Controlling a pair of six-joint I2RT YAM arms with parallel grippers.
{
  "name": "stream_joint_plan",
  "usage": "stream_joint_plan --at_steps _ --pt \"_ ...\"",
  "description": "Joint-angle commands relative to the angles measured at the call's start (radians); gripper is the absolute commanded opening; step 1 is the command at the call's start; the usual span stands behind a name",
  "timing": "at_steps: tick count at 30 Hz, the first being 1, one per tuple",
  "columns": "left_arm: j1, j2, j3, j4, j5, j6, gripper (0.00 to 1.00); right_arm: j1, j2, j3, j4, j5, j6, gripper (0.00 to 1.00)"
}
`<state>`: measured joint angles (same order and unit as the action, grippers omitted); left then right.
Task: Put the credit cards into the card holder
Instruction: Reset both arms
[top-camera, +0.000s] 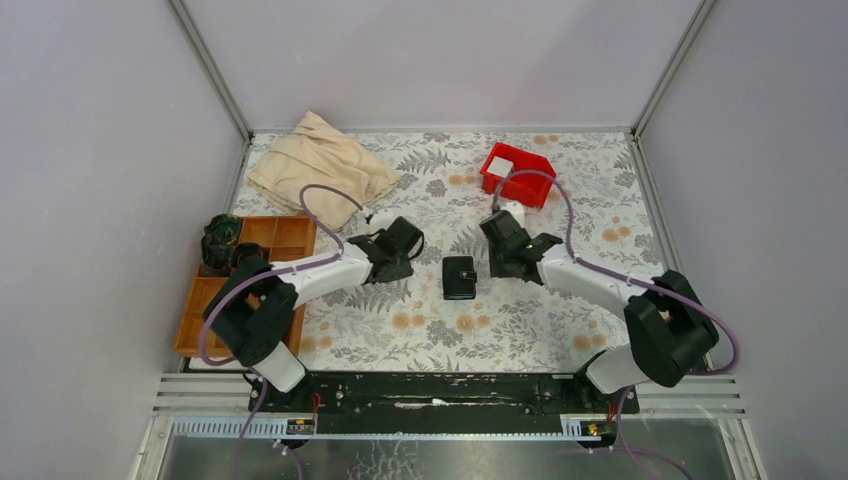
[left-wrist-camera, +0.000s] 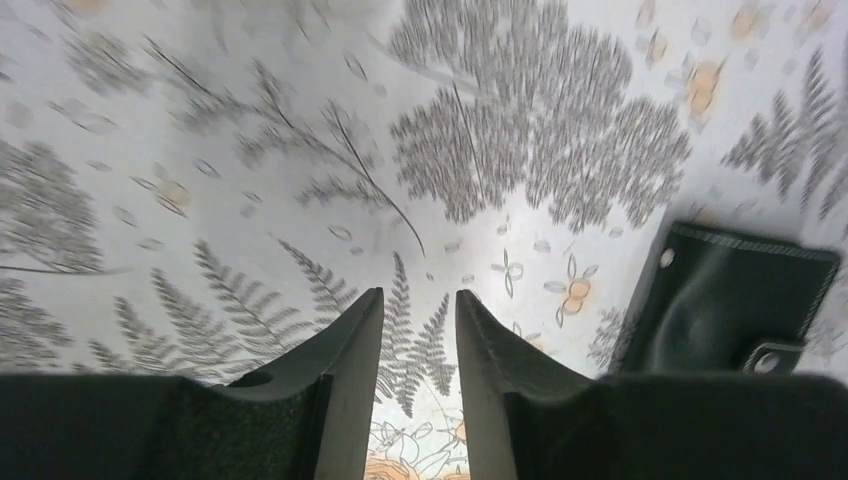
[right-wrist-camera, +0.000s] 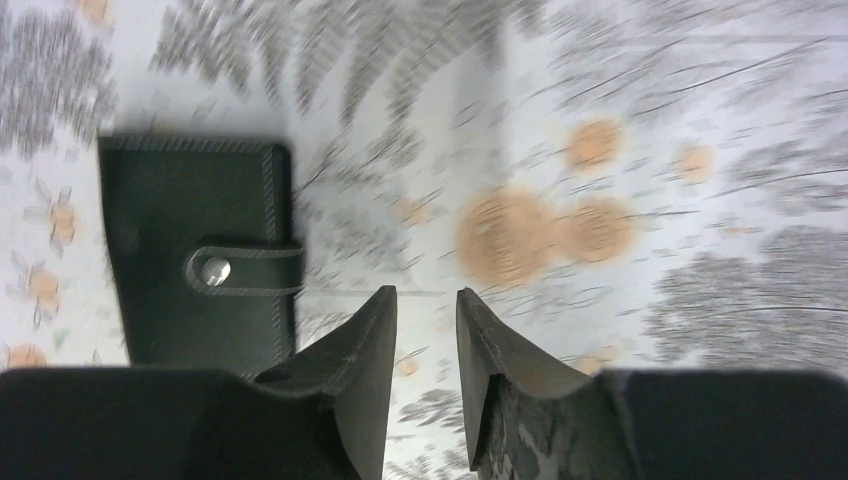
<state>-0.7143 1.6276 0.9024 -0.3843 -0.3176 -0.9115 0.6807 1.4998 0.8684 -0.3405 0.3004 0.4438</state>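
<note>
Clasped black card holder (top-camera: 459, 278) between left gripper (left-wrist-camera: 418, 295) and right gripper (right-wrist-camera: 427, 292), both jaws apart and empty, red bin (top-camera: 528, 190) holding white rectangular piece (top-camera: 500, 166), brown compartment tray (top-camera: 290, 235) holding dark objects (top-camera: 222, 243)

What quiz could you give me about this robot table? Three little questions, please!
1. True or false: the card holder lies opened out flat on the table.
2. Which colour is the bin at the far side? A blue, B red, C green.
3. Fill in: the left gripper and the right gripper each hold ____ between their fingers.
Key: 1 false, its clasp is snapped shut; 2 B; 3 nothing.
</note>
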Motion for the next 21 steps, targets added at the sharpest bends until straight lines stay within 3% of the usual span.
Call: stream_joint_plan --at_steps 1,9,12,18,21 --pt "0.067 -0.085 0.078 -0.056 -0.123 0.067 0.42 -0.112 -0.117 0.040 -0.005 0.192 -0.063 0.37" --pt "0.181 -0.204 0.094 -0.004 -0.238 0.140 0.50 -0.201 -0.223 -0.005 0.100 0.426 -0.120 0.67" --pt "0.211 -0.254 0.056 0.039 -0.288 0.217 0.52 -0.232 -0.281 -0.020 0.099 0.484 -0.120 0.71" --pt "0.217 -0.427 -0.136 0.229 -0.337 0.340 0.59 -0.288 -0.448 -0.110 0.114 0.488 -0.107 0.91" --pt "0.217 -0.520 -0.240 0.317 -0.326 0.348 0.62 -0.288 -0.500 -0.149 0.129 0.461 -0.108 0.96"
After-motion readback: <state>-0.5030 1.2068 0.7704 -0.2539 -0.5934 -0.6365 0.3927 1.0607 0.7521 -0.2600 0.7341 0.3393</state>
